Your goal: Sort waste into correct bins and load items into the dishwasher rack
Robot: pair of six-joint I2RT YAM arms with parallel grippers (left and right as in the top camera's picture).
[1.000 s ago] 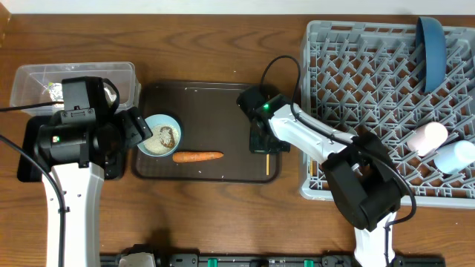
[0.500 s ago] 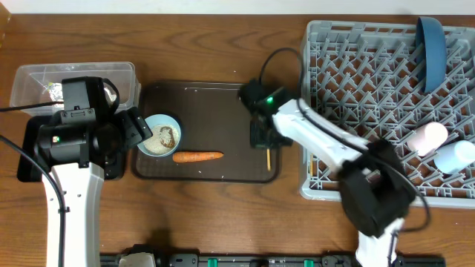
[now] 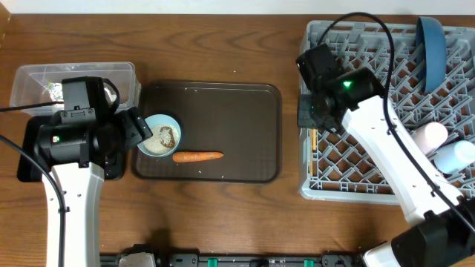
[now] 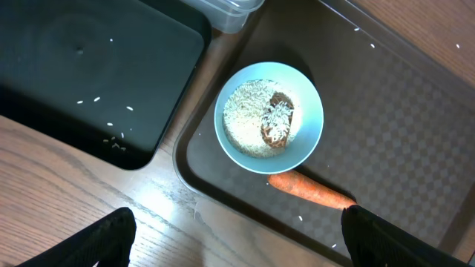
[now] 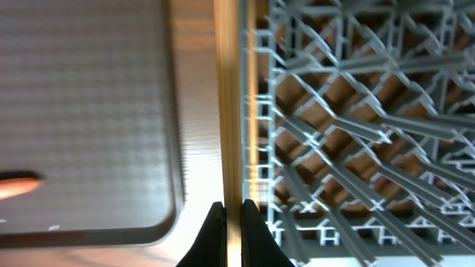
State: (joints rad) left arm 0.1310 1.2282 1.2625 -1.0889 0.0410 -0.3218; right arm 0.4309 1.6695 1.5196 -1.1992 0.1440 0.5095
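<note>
Rice (image 4: pixel 245 127) and brown lump (image 4: pixel 283 101) in bowl (image 4: pixel 311 119)

From overhead, the left arm (image 3: pixel 70 144) hides most of the black tray (image 3: pixel 24 159). The chopsticks (image 5: pixel 231 104) (blurred) run off the top edge.

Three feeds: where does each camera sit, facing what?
Overhead: above the table, facing straight down; left arm, right arm, brown tray, rack.
Left wrist: down at bowl and carrot; open left gripper at bottom.
Right wrist: along chopsticks, beside rack edge; right gripper shut on one.
Shared: overhead and left wrist both show bowl, carrot.
</note>
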